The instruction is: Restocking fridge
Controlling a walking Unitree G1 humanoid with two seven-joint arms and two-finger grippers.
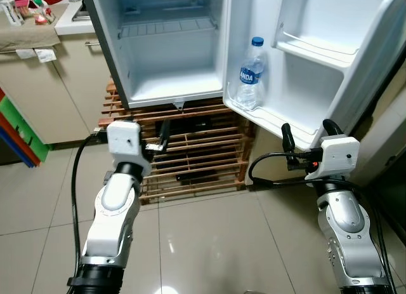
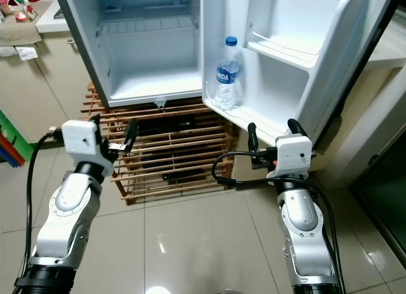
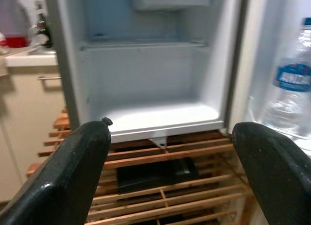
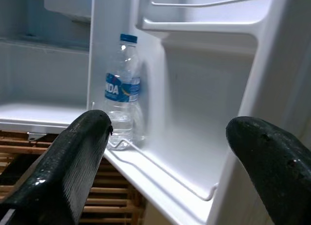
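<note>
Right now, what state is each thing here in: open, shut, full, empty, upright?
White mini fridge: door open, main compartment empty.
Fridge door: swung wide, its lower shelf holding one bottle.
Clear plastic water bottle with blue cap: upright, capped.
Left gripper: fingers open, holding nothing.
Right gripper: fingers open, holding nothing.

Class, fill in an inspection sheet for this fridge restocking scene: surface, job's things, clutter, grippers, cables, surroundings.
Surface: glossy tiled floor; fridge stands on a wooden slatted rack.
Job's things: fridge open, main compartment bare; one water bottle upright in the lower shelf of the fridge door.
Clutter: small items on the counter at the left, too small to identify.
Grippers: left gripper open, holding nothing; right gripper open, holding nothing.
Cables: black cables along both arms.
Surroundings: cabinet beside the fridge.
</note>
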